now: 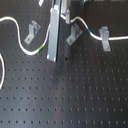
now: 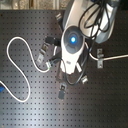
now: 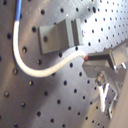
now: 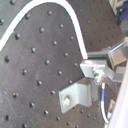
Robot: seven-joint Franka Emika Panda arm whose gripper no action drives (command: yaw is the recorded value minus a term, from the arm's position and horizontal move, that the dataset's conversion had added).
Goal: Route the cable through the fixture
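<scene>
First exterior view: my arm comes in from 12 o'clock over the black perforated worktop [image 1: 75,95]. The cable [image 1: 20,31] runs across the upper part of the picture from 9 o'clock to 3 o'clock, with one green band [image 1: 36,48] and one blue band [image 1: 87,32]. I count three metal brackets: one at 10 o'clock [image 1: 33,29], one near centre top [image 1: 75,34], one at 2 o'clock [image 1: 105,37]. The cable passes at the middle bracket.

Second exterior view: my arm hides the middle. The cable loops wide at 9 o'clock [image 2: 15,50]. I can make out about four brackets here; the count is uncertain.

First wrist view: my claw [image 3: 86,59] is closed on the cable partway along its length, beside one bracket [image 3: 60,35], blue band at 4 o'clock [image 3: 18,10].

Second wrist view: the cable [image 4: 40,7] arcs down to the fingers [image 4: 95,67]; one bracket [image 4: 75,95] lies above and to the left.

Judgement: the cord is light, limp and likely to sag, so hold it close to the fed section, near a band.
</scene>
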